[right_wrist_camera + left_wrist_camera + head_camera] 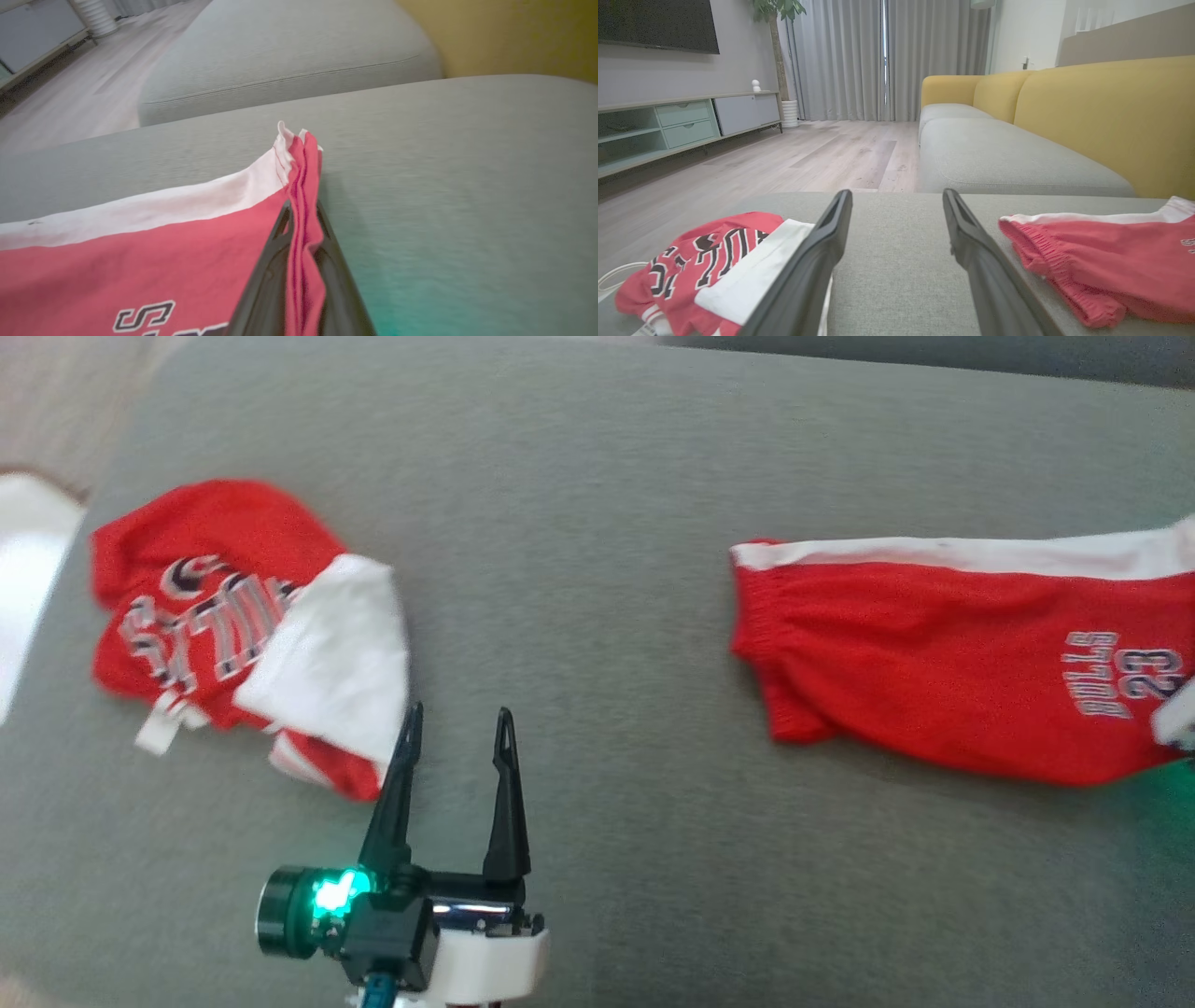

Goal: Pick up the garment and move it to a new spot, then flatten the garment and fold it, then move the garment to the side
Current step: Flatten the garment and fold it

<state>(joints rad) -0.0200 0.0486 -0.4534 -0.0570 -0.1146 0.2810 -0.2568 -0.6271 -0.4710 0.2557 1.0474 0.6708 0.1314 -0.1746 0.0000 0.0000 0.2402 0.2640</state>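
Note:
The garment, red shorts (934, 653) with a white side stripe and "BULLS 23" print, lies spread on the right of the grey cushion (597, 476). In the right wrist view my right gripper (303, 210) is shut on a bunched edge of the shorts (140, 261), near their white-striped corner. The corner stands slightly lifted off the cushion. My left gripper (457, 728) is open and holds nothing, low over the cushion between the two pieces of clothing. From the left wrist, the shorts (1101, 261) lie to the right of the open left gripper (896, 196).
A crumpled red and white jersey (215, 607) lies at the cushion's left, close to my left fingers; its cloth (700, 261) shows at lower left. Beyond are a grey sofa seat (1008, 158) with a yellow back (1111, 116), wooden floor (808, 154) and a low cabinet (682, 121).

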